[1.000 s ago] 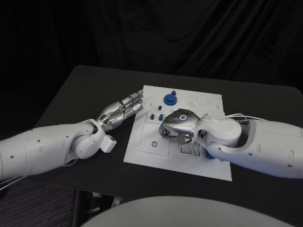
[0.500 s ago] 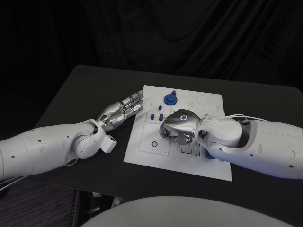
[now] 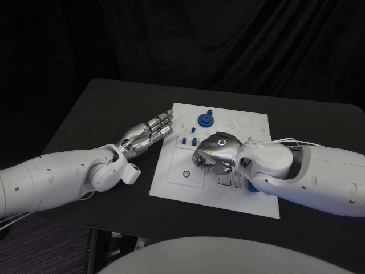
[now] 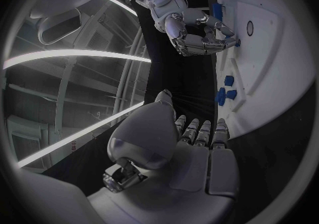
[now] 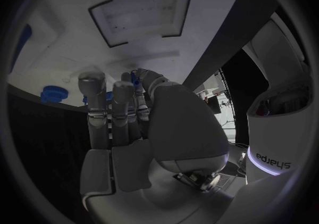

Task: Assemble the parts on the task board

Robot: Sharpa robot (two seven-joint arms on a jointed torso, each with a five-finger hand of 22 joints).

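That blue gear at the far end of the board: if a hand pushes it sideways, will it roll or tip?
Probably neither. The gear looks wide and squat, so tipping seems unlikely. It appears to stand in the board, so a sideways push would likely meet resistance rather than slide it. Lifted out, it looks rigid and light, and its round shape could roll if set on edge.

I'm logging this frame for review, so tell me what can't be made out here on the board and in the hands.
- Head view: the silver right hand covers the middle of the white task board; whatever lies under it is hidden.
- Right wrist view: a small blue piece at the fingertips is blurred, so the grip is unclear.
- Left wrist view: the small blue parts are too small to identify.
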